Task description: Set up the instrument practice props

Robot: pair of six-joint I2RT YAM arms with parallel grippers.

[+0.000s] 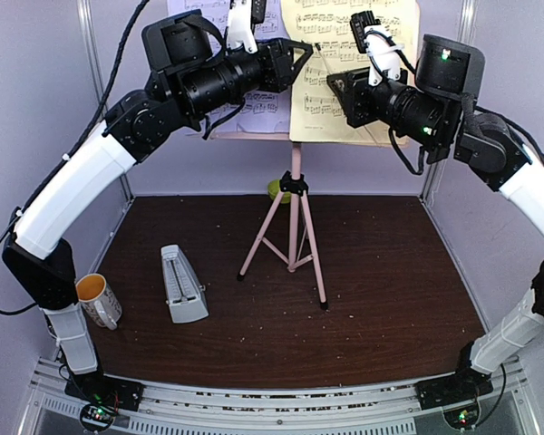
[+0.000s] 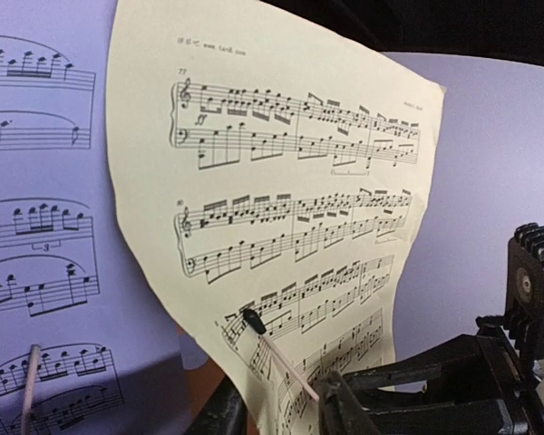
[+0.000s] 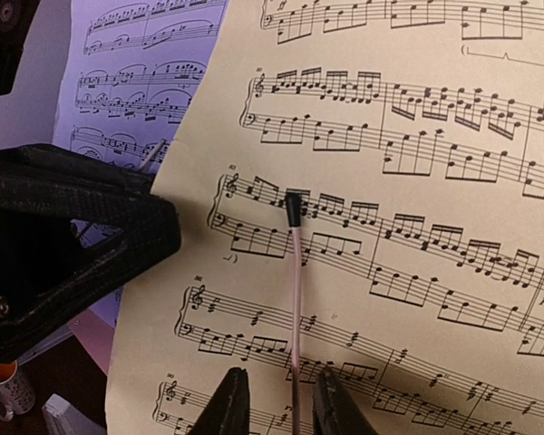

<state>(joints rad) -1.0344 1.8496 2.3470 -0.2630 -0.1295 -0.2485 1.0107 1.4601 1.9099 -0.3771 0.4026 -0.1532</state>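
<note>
Sheet music: a pale-yellow page [image 1: 344,36] overlaps a lavender page [image 1: 265,104] on the pink music stand [image 1: 294,227], at the centre-back of the tabletop [image 1: 390,299].
Retaining wire: all three views show the stand's thin pink wire [image 3: 294,272], black-tipped, lying over the yellow page.
Right hand [image 3: 281,376]: fingers slightly parted either side of the wire, holding nothing.
Left hand [image 2: 281,390]: fingers parted near the wire's tip; whether they touch it cannot be told.
Metronome [image 1: 182,284]: stands front-left of the stand, seen whole only from above.
Mug [image 1: 98,299]: at the tabletop's left edge, beside the metronome.
Lime-green bowl [image 1: 274,188]: behind the stand, seen from overhead only.
</note>
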